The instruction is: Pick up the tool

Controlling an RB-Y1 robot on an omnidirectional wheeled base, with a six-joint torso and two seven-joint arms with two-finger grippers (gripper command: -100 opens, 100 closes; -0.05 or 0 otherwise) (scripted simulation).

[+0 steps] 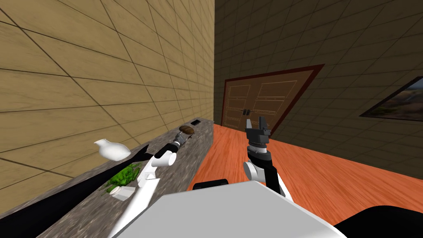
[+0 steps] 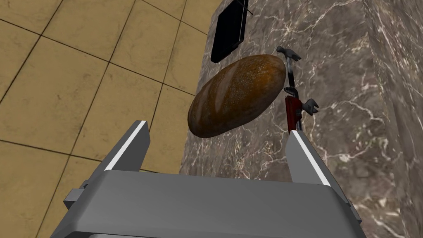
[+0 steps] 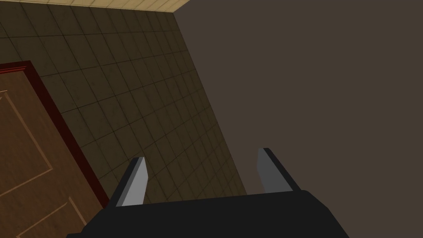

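One red wrench (image 2: 293, 109) lies flat on the marbled counter (image 2: 351, 124), just ahead of one finger of the left gripper (image 2: 218, 128) and partly hidden by its tip. A dark head like a hammer's sits past its far end; I cannot tell if it is a separate tool. The gripper's fingers stand wide apart. A brown bread loaf (image 2: 237, 95) lies just beside the wrench, in line with the gap between the fingers. If the gripper goes straight down, I think it would clamp the loaf, or the finger would push the wrench away. The right gripper (image 1: 256, 122) is raised over the floor, also spread.
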